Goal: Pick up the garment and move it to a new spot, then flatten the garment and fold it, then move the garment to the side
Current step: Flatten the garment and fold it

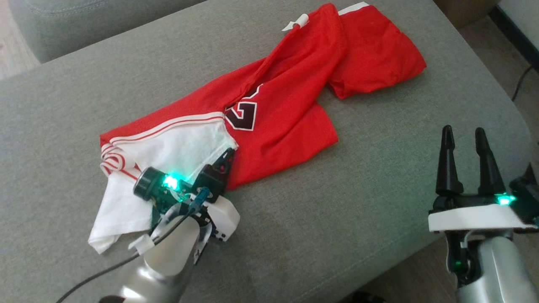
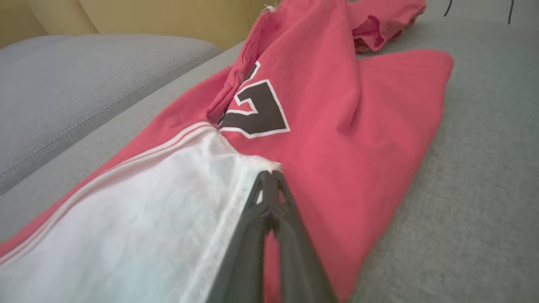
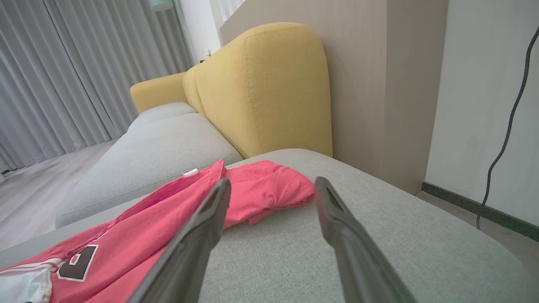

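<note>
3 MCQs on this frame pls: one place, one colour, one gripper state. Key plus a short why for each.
1. Where does the left gripper meet the garment?
A. on the far red sleeve
B. at the edge of the white panel, beside the red
C. off the cloth

2. The number print is:
A. yellow
B. blue
C. dark, outlined in white

3. The right gripper is:
A. open and empty
B. shut on cloth
C. shut on a cable

Key:
1 B: the left wrist view shows its closed tips on the white panel's edge.
2 C: the digit is dark with a white border.
3 A: its fingers are spread over the grey cushion, apart from the garment.
</note>
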`<state>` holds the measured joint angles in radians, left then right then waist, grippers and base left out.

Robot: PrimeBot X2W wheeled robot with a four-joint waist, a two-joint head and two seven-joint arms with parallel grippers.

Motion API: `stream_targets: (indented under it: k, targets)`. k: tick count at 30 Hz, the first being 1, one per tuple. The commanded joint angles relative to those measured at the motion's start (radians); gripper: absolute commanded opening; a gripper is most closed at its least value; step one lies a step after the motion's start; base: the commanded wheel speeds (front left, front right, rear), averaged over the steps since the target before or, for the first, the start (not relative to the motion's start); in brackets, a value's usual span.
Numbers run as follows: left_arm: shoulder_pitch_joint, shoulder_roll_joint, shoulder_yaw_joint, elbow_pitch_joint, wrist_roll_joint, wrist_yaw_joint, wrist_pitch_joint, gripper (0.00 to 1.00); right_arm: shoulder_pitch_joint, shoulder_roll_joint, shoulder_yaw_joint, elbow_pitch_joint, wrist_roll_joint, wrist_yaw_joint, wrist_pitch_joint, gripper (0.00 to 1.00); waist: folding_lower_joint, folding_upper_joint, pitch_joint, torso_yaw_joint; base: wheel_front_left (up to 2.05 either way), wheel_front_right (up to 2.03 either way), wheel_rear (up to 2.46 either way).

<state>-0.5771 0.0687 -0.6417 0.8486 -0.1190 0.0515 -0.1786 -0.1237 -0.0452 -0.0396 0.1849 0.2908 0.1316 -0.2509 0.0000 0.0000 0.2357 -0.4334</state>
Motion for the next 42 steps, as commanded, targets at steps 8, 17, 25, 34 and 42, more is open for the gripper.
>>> stream_targets:
  k: [8, 17, 25, 34, 42]
  targets:
    - [-0.106, 0.045, 0.054, -0.069, -0.022, -0.007, -0.053, 0.0, -0.018, -0.005, 0.015, -0.036, 0.0, -0.001, -0.011, 1.0, 0.0, 0.0, -0.019, 0.027, 0.0, 0.0, 0.0]
    - [-0.27, 0.211, 0.096, -0.253, -0.03, -0.09, 0.041, 0.0, -0.008, -0.005, 0.029, -0.034, 0.008, -0.001, -0.011, 1.0, 0.0, 0.0, -0.031, 0.062, 0.0, 0.0, 0.0]
    - [-0.406, 0.364, 0.1, -0.323, -0.012, -0.148, 0.161, 0.0, -0.03, -0.005, 0.072, -0.037, 0.023, -0.001, -0.011, 1.0, 0.0, 0.0, 0.005, 0.047, 0.0, 0.0, 0.0]
    - [-0.354, 0.373, 0.108, -0.357, -0.074, -0.133, 0.139, 0.0, -0.037, -0.005, 0.08, -0.042, 0.024, -0.001, -0.011, 1.0, 0.0, 0.0, 0.008, 0.055, 0.0, 0.0, 0.0]
    - [-0.208, 0.328, 0.183, -0.423, -0.174, -0.046, 0.052, 0.0, -0.034, -0.005, 0.095, -0.047, -0.022, -0.001, -0.011, 1.0, 0.0, 0.0, -0.041, 0.134, 0.0, 0.0, 0.0]
